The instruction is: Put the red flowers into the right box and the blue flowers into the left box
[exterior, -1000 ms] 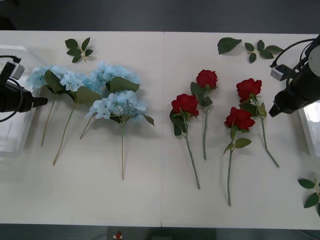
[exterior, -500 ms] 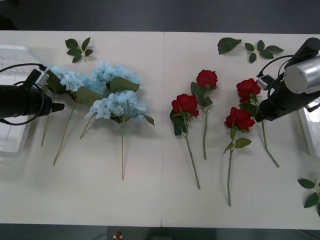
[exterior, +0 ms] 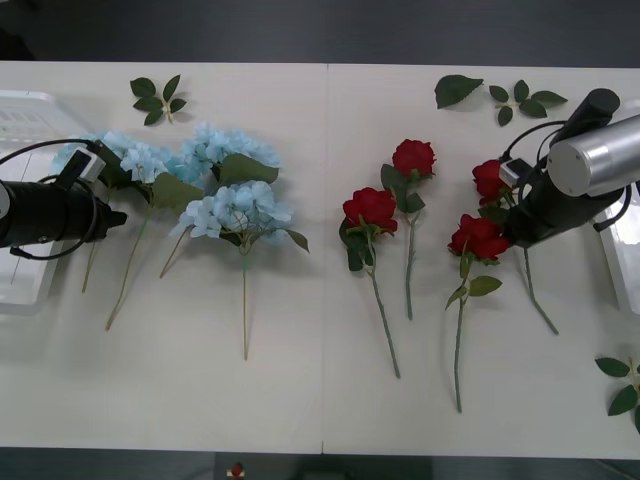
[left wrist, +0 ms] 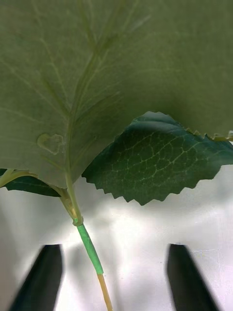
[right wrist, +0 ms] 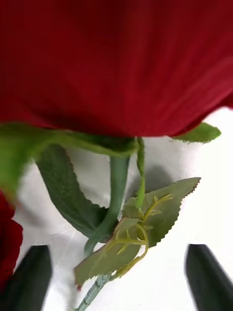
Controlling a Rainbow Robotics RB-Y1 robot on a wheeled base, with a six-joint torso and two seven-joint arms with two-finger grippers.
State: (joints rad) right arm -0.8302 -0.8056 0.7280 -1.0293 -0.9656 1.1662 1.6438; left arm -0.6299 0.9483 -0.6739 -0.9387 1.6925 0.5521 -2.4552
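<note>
The red flowers are lying on the right half of the white counter, blooms toward twelve o'clock and stems trailing toward six; four blooms are being seen in the front view, the one at about three o'clock of the group being partly covered by the right arm. The right tool is being held low just beside that rose's stem; in the right wrist view its two black fingers are being kept spread apart, with the green stem and a small leaf lying between them and the red bloom just beyond; nothing is being gripped. The right box is being seen at the counter's three o'clock edge.

The blue flowers are lying in a cluster on the left half of the counter. The left tool is being held at the cluster's nine o'clock side; its black fingers are likewise being kept apart, with a thin stem between them beneath large green leaves; nothing is being clamped. The left box is sitting at the nine o'clock edge, partly under the left arm. Loose leaf sprigs are lying toward twelve o'clock.
</note>
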